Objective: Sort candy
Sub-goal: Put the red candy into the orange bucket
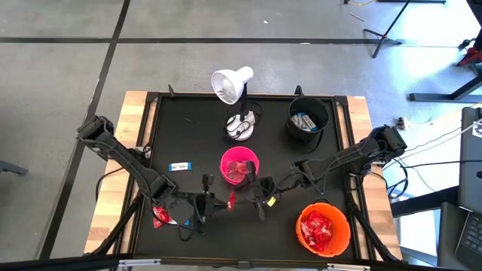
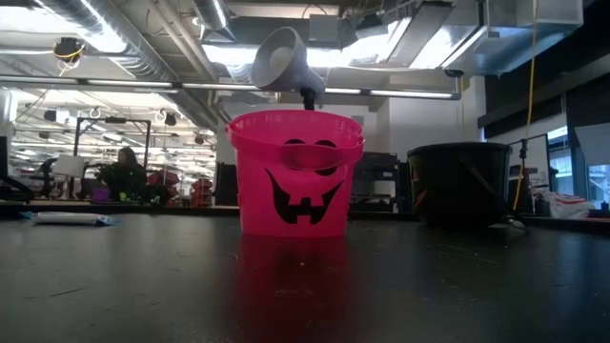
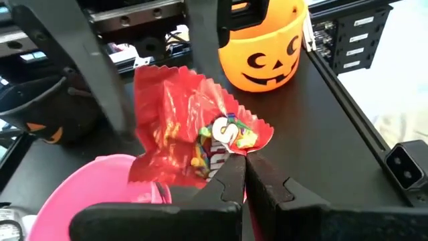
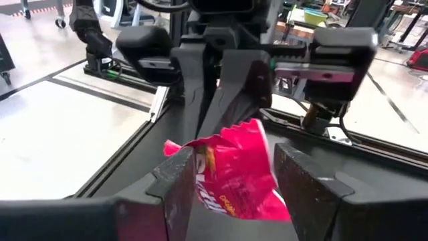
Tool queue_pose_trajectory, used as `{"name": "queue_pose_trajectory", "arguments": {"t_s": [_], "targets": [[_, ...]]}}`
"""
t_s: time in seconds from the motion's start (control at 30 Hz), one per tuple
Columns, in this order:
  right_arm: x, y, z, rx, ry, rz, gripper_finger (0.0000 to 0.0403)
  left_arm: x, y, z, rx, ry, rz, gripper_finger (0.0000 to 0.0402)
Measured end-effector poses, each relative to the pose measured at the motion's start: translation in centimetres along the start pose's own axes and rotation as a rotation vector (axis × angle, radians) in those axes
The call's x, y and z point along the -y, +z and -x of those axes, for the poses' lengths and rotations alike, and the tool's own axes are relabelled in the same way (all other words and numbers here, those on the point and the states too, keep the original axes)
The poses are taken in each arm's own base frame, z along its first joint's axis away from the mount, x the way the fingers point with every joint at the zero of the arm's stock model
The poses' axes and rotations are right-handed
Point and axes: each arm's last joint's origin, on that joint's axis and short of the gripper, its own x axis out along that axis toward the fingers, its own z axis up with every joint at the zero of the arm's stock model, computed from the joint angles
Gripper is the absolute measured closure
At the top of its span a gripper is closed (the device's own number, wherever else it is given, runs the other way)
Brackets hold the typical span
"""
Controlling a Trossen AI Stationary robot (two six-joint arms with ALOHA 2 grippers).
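Black worktop [image 1: 188, 135] under us, near its front edge: left tool [image 3: 244, 175] clenched on a red candy packet [image 3: 190, 134], held above the worktop just in front of the pink bucket [image 1: 239, 165]. Right tool [image 4: 234, 175] faces it, fingers [image 4: 182, 184] spread either side of the same packet, not pinching. More red candy fills the orange bucket [image 1: 323, 228] at the front right corner

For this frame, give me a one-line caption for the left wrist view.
Left gripper pinches a shiny red candy packet above the pink plastic bucket, orange jack-o'-lantern bucket behind.
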Motion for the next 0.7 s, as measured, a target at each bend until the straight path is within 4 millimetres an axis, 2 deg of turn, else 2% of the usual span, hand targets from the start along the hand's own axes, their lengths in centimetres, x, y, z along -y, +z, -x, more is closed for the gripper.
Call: {"name": "queue_pose_trajectory", "arguments": {"t_s": [0.3, 0.7], "targets": [[-0.16, -0.28, 0.01, -0.028, 0.021, 0.02, 0.0205, 0.25, -0.02, 0.12, -0.001, -0.031, -0.01, 0.0401], [-0.41, -0.24, 0.03, -0.014, 0.111, 0.019, 0.0208, -0.32, 0.04, -0.18, 0.0, 0.02, -0.028, 0.0401]]}}
